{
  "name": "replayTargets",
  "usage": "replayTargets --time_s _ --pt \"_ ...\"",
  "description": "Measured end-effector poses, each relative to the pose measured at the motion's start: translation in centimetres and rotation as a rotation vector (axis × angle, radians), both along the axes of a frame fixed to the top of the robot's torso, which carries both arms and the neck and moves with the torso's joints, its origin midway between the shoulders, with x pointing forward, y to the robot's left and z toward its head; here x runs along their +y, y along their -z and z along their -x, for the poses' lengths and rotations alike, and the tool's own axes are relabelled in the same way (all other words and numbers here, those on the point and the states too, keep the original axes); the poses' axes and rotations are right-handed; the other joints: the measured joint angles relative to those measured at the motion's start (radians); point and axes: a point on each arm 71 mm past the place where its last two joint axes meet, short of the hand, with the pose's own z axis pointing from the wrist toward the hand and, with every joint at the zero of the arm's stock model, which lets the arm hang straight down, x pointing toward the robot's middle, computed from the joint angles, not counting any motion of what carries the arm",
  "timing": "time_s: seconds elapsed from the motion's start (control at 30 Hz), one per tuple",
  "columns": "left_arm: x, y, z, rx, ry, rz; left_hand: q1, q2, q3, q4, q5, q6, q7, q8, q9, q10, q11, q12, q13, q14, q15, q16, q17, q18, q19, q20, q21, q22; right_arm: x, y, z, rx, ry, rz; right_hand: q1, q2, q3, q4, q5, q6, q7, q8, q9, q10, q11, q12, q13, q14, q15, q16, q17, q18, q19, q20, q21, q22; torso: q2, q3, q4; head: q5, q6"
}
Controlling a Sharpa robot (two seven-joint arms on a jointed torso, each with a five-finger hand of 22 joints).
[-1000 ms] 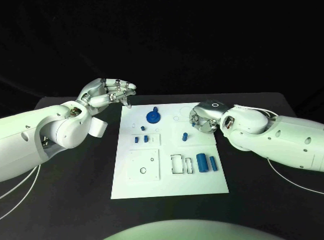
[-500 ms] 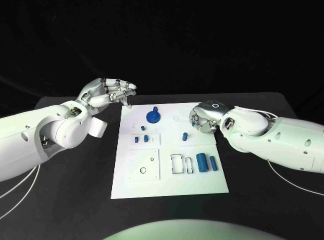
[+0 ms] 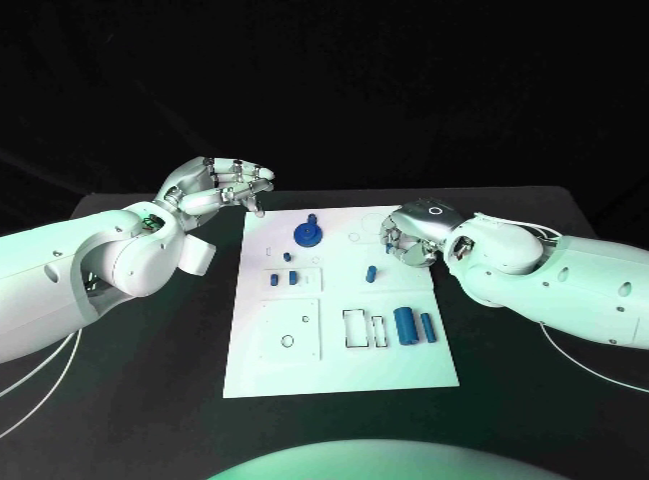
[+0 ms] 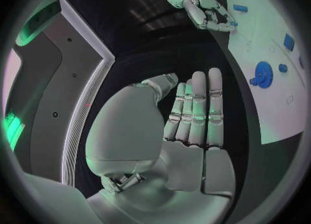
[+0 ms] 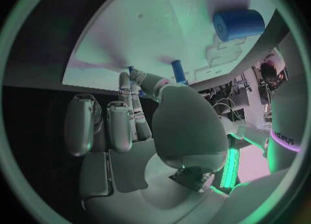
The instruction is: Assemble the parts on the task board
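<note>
While my left hand [image 3: 216,185] hovers off the task board's [image 3: 339,365] far-left corner, fingers together and holding nothing, my right hand [image 3: 408,238] sits at its right edge, gripping a small blue part. Parts [image 3: 406,324] lie on the board.

Black table [image 3: 137,400] under the board, dark backdrop behind it

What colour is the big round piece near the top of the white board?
Blue. The round piece shows best in the head view, on the task board.
</note>
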Motion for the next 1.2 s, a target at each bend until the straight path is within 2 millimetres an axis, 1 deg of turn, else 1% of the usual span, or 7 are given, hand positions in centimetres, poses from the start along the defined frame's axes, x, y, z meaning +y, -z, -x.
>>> replayTargets --time_s 0.23,0.4,0.53,0.7,0.83,1.03,1.2 --pt "0.0 0.0 0.0 0.002 0.002 -0.001 0.000 0.000 0.000 0.000 0.000 0.000 0.000 0.000 0.002 -0.007 0.007 -0.007 -0.002 0.000 0.000 0.000 0.000 0.000 0.000 0.000 -0.004 -0.001 -0.3 -0.8 0.3 -0.016 -0.003 -0.013 0.000 0.000 0.000 0.000 -0.002 0.000 0.002 0.000 0.005 0.000 0.000 0.000 0.003 0.000 0.000 0.000 0.000 0.000 0.000 0.000 0.000 0.003 0.000 0.0006 -0.0006 0.002 0.000" --pt "0.0 0.0 0.0 0.002 0.004 -0.002 0.000 0.000 -0.003 -0.003 0.000 0.000 0.000 0.000 0.003 -0.011 0.004 -0.007 -0.003 0.000 0.000 0.000 0.001 0.000 -0.004 0.004 -0.004 -0.001 -0.2 -1.7 0.9 -0.028 -0.014 -0.032 -0.004 -0.004 0.000 0.000 -0.002 0.001 0.004 0.000 0.003 0.000 0.000 0.000 0.005 0.000 0.000 0.004 0.000 0.000 0.000 0.000 0.004 0.003 0.000 0.0007 -0.0010 0.004 -0.001" --pt "0.0 0.0 0.0 0.002 0.005 -0.002 0.000 0.000 -0.003 -0.003 0.000 0.000 0.000 0.000 0.003 -0.014 0.007 -0.012 -0.003 -0.004 0.004 0.000 0.001 0.000 -0.004 0.004 -0.004 -0.001 0.6 -2.6 1.7 -0.039 -0.040 -0.057 -0.004 -0.004 0.000 0.000 -0.002 0.004 0.001 0.000 0.001 0.004 -0.003 0.000 0.004 0.000 0.000 0.004 0.000 0.000 0.000 0.000 0.004 0.006 0.000 0.0000 -0.0009 0.006 -0.002" --pt "-0.1 0.0 -0.1 0.001 0.006 -0.001 0.000 0.000 -0.003 -0.003 0.000 0.000 0.000 0.000 0.003 -0.014 0.007 -0.012 -0.003 -0.004 0.004 0.000 0.001 0.000 -0.004 0.004 -0.004 -0.001 2.1 -3.3 2.8 -0.044 -0.084 -0.087 -0.009 0.000 0.000 0.000 -0.003 0.004 0.000 0.000 0.001 0.004 -0.003 0.000 0.004 0.000 0.000 0.004 0.000 0.000 0.000 0.000 0.004 0.006 -0.001 -0.0007 0.0002 0.015 -0.002" --pt "-0.1 0.1 -0.2 0.000 0.005 -0.001 0.000 0.000 -0.003 -0.003 0.000 0.000 0.000 0.000 0.003 -0.014 0.007 -0.012 -0.003 -0.004 0.004 0.000 0.001 0.000 -0.004 0.004 -0.004 -0.002 4.0 -3.8 3.9 -0.042 -0.133 -0.113 -0.014 -0.003 -0.003 0.003 -0.003 0.004 0.000 -0.001 0.002 0.004 -0.003 0.000 0.004 0.000 0.000 0.004 0.000 0.000 0.000 0.000 0.004 0.005 -0.002 -0.0007 0.0020 0.030 -0.002" --pt "-0.1 0.2 -0.4 0.000 0.003 -0.002 0.000 0.000 -0.003 -0.003 0.000 -0.001 0.001 0.000 0.004 -0.014 0.007 -0.012 -0.004 -0.004 0.004 0.000 0.001 0.000 -0.004 0.004 -0.004 -0.002 6.6 -4.2 5.3 -0.034 -0.200 -0.143 -0.014 -0.003 -0.003 0.003 -0.003 0.004 0.000 -0.001 0.003 0.004 -0.003 0.000 0.004 0.000 0.000 0.004 0.000 0.000 0.000 0.000 0.004 0.004 -0.003 -0.0012 0.0030 0.062 -0.008" --pt "-0.4 0.2 -0.6 0.000 0.003 -0.002 0.000 0.000 -0.003 -0.003 0.000 -0.004 0.004 0.000 0.004 -0.018 0.010 -0.012 -0.004 -0.004 0.004 0.000 0.002 0.000 -0.004 0.004 -0.004 -0.002 8.4 -4.0 6.1 -0.019 -0.241 -0.160 -0.014 -0.003 -0.003 0.003 -0.003 0.004 0.000 -0.003 0.003 0.004 -0.003 0.000 0.005 0.000 0.000 0.004 0.000 0.000 0.000 0.000 0.004 0.004 -0.004 -0.0038 0.0036 0.098 -0.017"
